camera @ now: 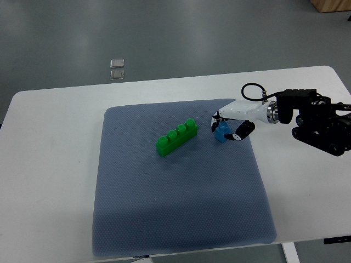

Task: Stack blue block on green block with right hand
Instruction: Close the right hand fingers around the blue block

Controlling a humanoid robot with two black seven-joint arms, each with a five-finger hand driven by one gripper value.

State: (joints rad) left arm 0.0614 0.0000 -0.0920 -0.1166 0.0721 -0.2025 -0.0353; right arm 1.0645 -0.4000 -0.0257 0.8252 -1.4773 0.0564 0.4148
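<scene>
Here the right hand [229, 127] reached in from the right edge of the picture, its white shell and dark fingers [244, 130] curled around the blue block [221, 133], grasping it. The block sat low against the mat [181, 219], at the mat's right side and a little toward the far edge; whether it was lifted clear of the cloth or still touching it could not be told from this steep view. A black cable [251, 87] looped up from the wrist, and the dark forearm [321, 123] behind it stretched across the bare white desk [55, 164] to the right of the mat. The green block [177, 138], a long brick with four round studs on top, lay on the mat just left of the hand, set at a slant so that its left end was nearer and its right end farther. Its right end stood close beside the blue block, but the two were apart, with a narrow strip of mat between them. The grey-blue mat covered the middle of the desk, with its near edge close to the desk's near rim. Beyond the far edge of the desk, on the grey floor [219, 33], two small pale squares [117, 69] lay one behind the other.
</scene>
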